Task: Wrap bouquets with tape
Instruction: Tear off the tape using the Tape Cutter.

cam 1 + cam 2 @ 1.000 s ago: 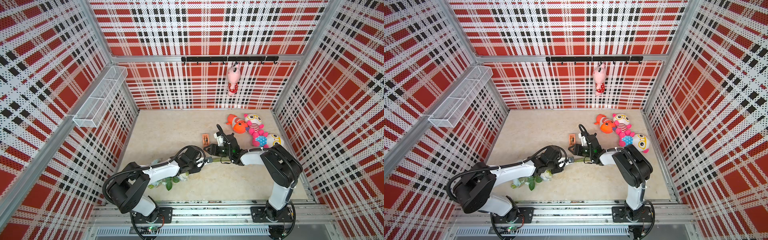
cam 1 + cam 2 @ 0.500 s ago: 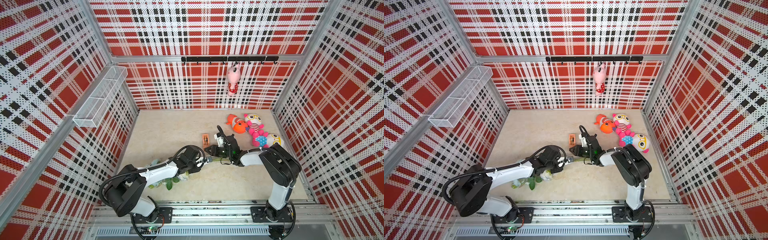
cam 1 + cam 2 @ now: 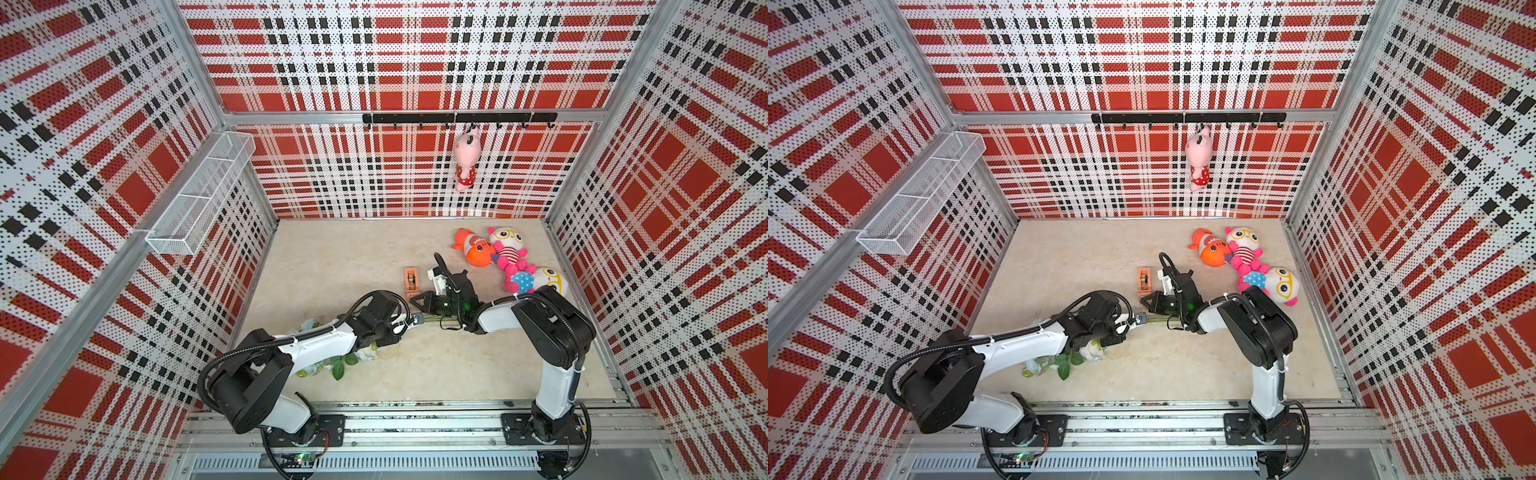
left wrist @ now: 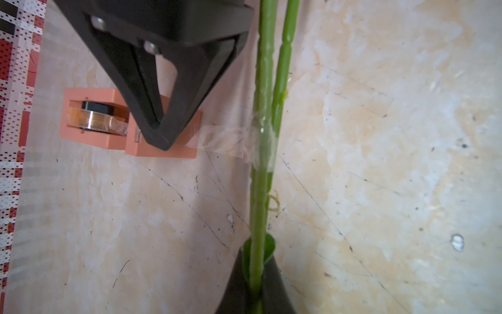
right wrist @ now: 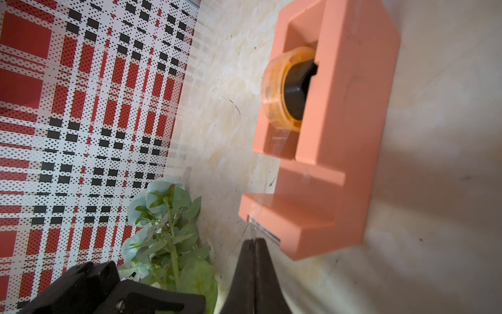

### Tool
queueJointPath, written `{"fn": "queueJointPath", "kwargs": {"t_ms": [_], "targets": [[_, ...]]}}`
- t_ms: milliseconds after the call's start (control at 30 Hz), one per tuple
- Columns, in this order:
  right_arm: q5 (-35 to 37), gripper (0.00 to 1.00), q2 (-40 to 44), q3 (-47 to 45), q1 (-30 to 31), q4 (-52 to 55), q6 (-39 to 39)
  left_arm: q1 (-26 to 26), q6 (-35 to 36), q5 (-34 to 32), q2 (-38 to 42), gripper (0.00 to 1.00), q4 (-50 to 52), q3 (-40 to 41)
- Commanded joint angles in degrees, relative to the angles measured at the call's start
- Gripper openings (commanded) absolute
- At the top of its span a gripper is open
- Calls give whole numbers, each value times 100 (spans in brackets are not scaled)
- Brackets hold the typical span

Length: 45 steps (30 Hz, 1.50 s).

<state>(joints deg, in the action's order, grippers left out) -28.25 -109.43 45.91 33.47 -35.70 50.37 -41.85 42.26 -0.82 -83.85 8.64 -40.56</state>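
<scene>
One bouquet (image 3: 1092,351) lies on the tabletop (image 3: 332,266), with the left hand (image 4: 256,263) clamped on its stems. One tape (image 4: 231,141) strip runs from one dispenser (image 4: 89,136) to the stems. The right hand (image 5: 254,242) is together, pinching the tape. Three plush toys (image 3: 509,257) lie nearby.

Orange plush fish (image 3: 473,249), striped doll (image 3: 509,253), dotted doll (image 3: 534,281); pink plush (image 3: 465,160) on hook rail (image 3: 415,118); wire basket (image 3: 199,199).
</scene>
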Motion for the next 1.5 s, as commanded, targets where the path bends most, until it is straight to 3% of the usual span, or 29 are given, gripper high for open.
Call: {"fn": "queueJointPath", "kwargs": {"t_ms": [0,1100,1467], "targets": [[15,0,-237,-178,19,-124,26,1,-24,-1,-8,0,-34,-40],[385,0,-709,-246,-16,345,-391,-17,-90,-237,-12,0,-126,-14],[671,0,-664,-154,-51,954,-735,-17,-96,-276,24,0,-125,8]]}}
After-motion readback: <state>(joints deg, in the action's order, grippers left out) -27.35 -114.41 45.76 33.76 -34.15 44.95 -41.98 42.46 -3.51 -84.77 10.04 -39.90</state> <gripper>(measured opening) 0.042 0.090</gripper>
